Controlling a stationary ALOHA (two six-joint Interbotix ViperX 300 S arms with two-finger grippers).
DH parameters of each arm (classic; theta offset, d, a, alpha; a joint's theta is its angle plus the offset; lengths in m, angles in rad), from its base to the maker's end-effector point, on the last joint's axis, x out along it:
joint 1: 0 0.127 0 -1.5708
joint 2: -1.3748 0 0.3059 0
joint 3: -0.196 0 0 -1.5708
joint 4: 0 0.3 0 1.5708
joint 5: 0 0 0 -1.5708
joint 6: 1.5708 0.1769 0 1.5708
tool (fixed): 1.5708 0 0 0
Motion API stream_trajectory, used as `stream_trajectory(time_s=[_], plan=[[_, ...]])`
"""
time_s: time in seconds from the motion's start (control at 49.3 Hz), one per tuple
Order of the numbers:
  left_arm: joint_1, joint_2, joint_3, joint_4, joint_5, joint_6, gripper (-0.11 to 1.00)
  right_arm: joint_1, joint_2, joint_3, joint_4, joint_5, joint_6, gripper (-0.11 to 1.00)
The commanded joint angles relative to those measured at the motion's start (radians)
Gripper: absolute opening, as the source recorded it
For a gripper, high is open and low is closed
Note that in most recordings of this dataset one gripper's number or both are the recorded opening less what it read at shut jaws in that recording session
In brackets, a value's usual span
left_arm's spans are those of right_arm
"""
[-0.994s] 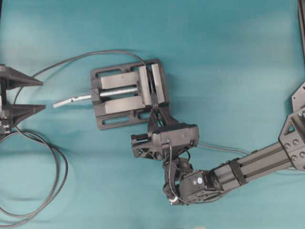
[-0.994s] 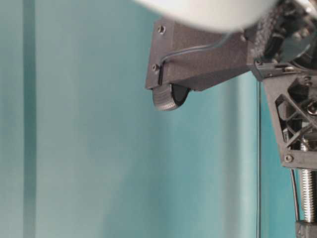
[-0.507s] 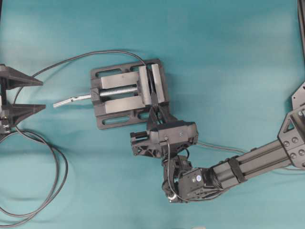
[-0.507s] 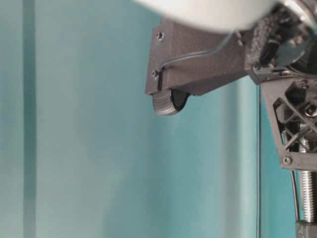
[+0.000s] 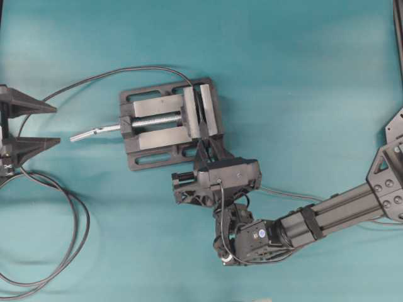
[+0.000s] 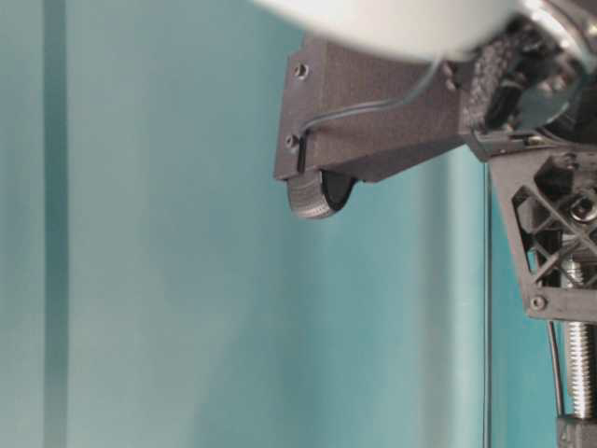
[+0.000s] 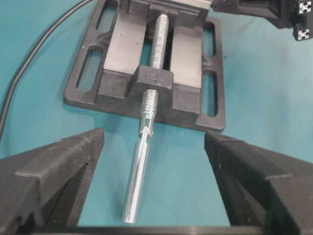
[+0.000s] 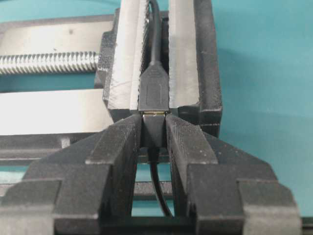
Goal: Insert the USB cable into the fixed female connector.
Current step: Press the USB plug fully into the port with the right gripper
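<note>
I'm at the insertion: my right gripper pinches the USB cable plug against the fixed female connector in the vise, left gripper idle and spread wide; next, a straight push.

Right gripper with wrist housing edged slightly left and up toward vise; little else moved.

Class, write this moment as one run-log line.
right gripper: shut on USB cable | plug at fixed female connector in vise | left gripper: open
</note>
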Motion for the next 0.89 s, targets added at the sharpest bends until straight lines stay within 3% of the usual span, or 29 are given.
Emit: stream_trajectory(time_s=[0.0, 0.872], plan=[[0.002, 0.008, -0.012, 0.003, -0.008, -0.008, 0.99, -0.075, -0.020, -0.012, -0.018, -0.005, -0.003, 0.20], [0.002, 0.006, -0.012, 0.003, -0.008, -0.008, 0.99, -0.052, -0.020, -0.025, -0.028, 0.061, -0.035, 0.20]])
